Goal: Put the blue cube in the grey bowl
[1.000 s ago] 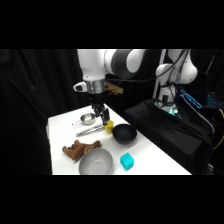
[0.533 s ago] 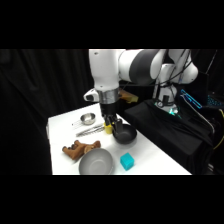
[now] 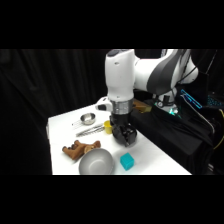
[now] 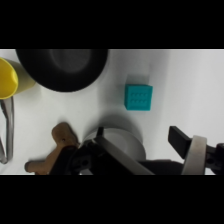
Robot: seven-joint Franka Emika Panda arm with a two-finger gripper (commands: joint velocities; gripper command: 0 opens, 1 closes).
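My gripper [image 3: 125,137] hangs low over the middle of the white table [image 3: 160,157], above the black bowl [image 4: 62,67], and carries nothing; it is spread wide open. The blue cube [image 3: 127,161] sits on the table toward the near edge, just beside the grey bowl [image 3: 96,163] and apart from my gripper. I judge I am in the approach, the cube not yet grasped, so next I must centre over it, descend squarely and close on two opposite faces.
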